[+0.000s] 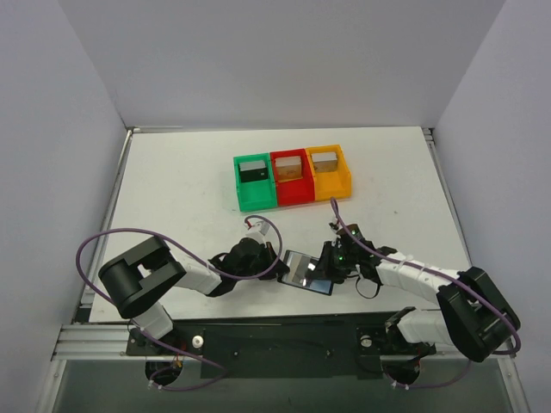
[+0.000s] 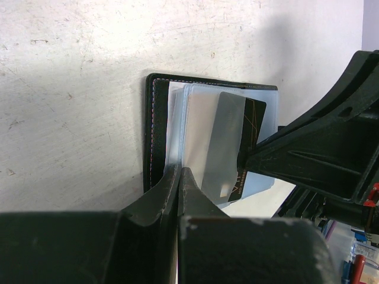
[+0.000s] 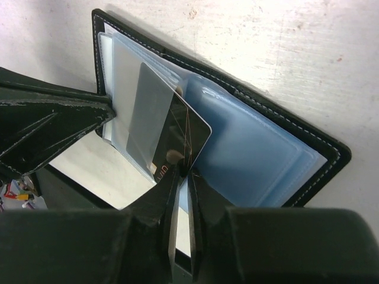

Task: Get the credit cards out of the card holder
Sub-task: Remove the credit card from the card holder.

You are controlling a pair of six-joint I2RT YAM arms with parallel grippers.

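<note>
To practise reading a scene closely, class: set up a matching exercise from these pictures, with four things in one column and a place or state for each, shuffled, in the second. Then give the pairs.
Things
1. green bin
2. orange bin
3. card holder
4. black card

Places or states
A. lies open on the table
B. right end of the bin row, top view
C. pinched by the right end effector
D. left end of the bin row, top view

Pairs: 1-D, 2-B, 3-A, 4-C
</note>
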